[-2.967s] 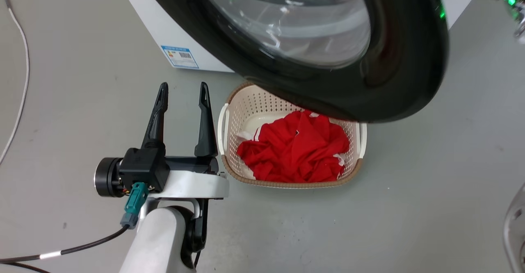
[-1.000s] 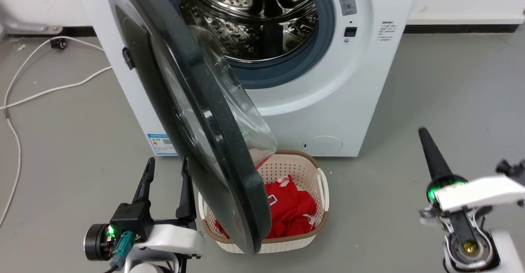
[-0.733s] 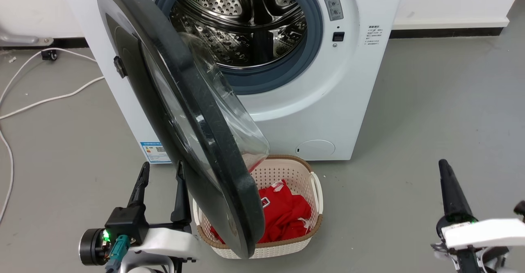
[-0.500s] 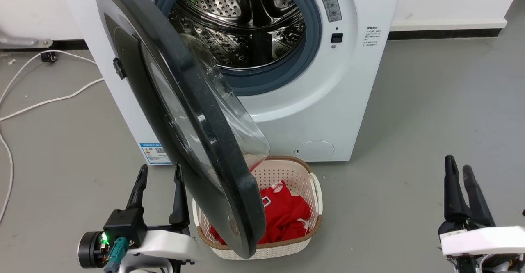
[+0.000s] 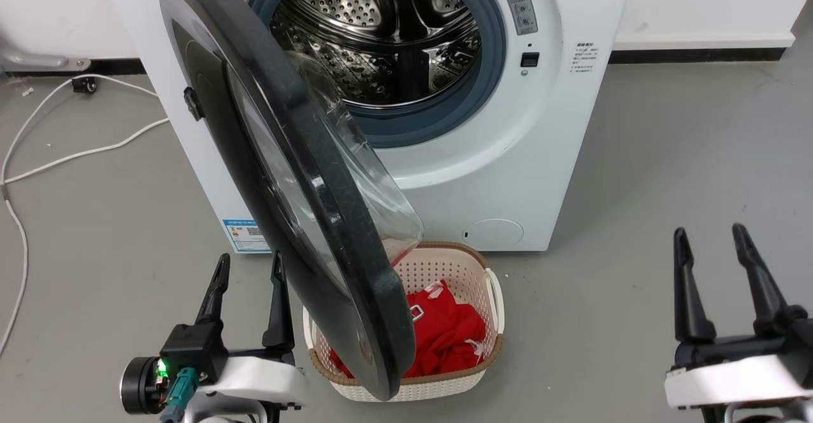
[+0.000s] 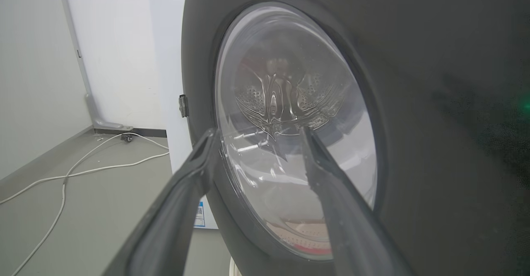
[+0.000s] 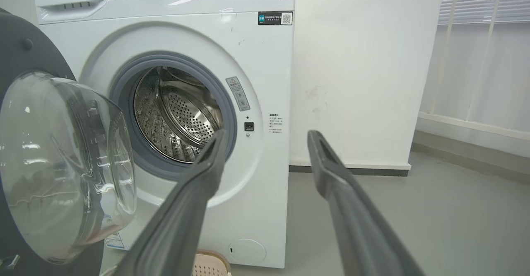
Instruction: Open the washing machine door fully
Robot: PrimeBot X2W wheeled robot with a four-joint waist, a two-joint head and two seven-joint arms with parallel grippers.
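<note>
I see washing machine door hanging open, edge-on, w/ laundry basket at its 6 o'clock. Left pincer at 8, right pincer at 4, both released, empty.

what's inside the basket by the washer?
Crumpled red cloth with white bits lies in the basket. The washing machine door covers the basket's left side, so anything there is hidden.
</note>
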